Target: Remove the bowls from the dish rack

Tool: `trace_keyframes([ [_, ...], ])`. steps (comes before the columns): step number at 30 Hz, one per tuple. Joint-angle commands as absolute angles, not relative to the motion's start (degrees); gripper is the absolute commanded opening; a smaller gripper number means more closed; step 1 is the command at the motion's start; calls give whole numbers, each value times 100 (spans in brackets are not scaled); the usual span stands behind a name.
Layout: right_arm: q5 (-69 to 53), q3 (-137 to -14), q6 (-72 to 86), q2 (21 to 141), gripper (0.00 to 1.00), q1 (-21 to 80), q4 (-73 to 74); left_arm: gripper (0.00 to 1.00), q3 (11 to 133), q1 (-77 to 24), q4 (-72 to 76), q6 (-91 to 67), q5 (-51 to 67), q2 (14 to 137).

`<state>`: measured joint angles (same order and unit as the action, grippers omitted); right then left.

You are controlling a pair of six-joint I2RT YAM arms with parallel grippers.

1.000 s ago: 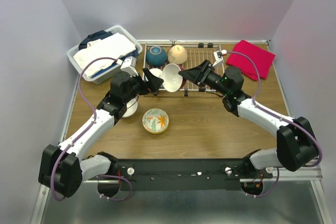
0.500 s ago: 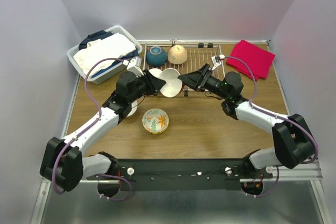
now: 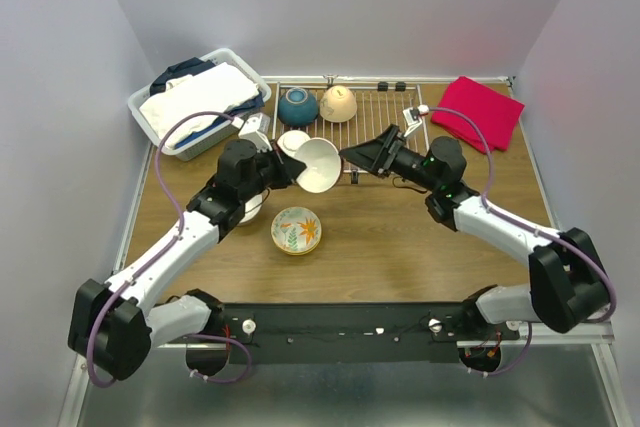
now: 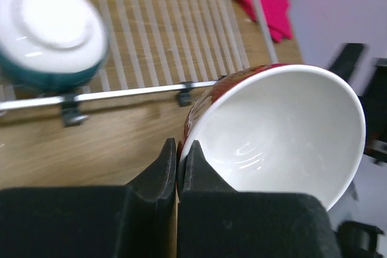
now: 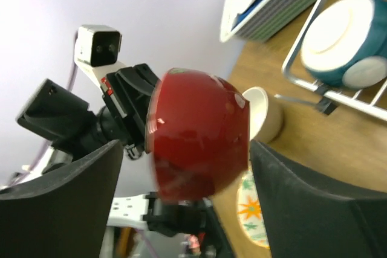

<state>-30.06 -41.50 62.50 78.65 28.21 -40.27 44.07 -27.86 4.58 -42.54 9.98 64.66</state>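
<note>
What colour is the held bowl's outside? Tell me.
The bowl is dark red outside; right wrist view shows it best.

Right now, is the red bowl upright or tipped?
Tipped. The red bowl hangs on its side, rim pinched by the left gripper.

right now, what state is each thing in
red bowl: in the air, tilted, rim pinched
left gripper: shut on the red bowl
right gripper: open, facing the red bowl
teal bowl: upside down on the dish rack
beige bowl: upside down on the dish rack
floral bowl: upright on the table
</note>
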Motion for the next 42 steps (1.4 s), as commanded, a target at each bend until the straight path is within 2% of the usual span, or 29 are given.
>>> trace_keyframes([
  [1,-2804,-4429,4899,7295,99,2742,-3175,0,4877,-2646,-1044,-3526,-376,5908],
  [10,-1996,-4922,3280,6917,100,2742,-1284,0,5353,-2295,-3101,-2699,-1388,5485],
  [14,-1960,-4939,3120,6873,100,2742,-1108,0,5256,-1373,-3462,-2619,-785,5546],
  [16,-1969,-4922,3111,6873,100,2742,-1099,0,5159,-873,-3480,-2584,-572,5642],
  [20,-2021,-4904,3103,6847,100,2742,-1064,0,5089,-485,-3393,-2558,-361,5888],
  [35,-1890,-4772,2865,6653,100,2742,-800,0,4368,-123,-2373,-2637,-9,6671],
  [38,-1899,-4772,2848,6671,100,2733,-791,11,4351,-105,-2382,-2646,-9,6724],
  [39,-1890,-4764,2839,6671,100,2742,-782,21,4324,-105,-2356,-2646,-9,6698],
  [42,-1890,-4781,2778,6714,100,2742,-782,39,4210,-97,-2364,-2654,-9,6566],
])
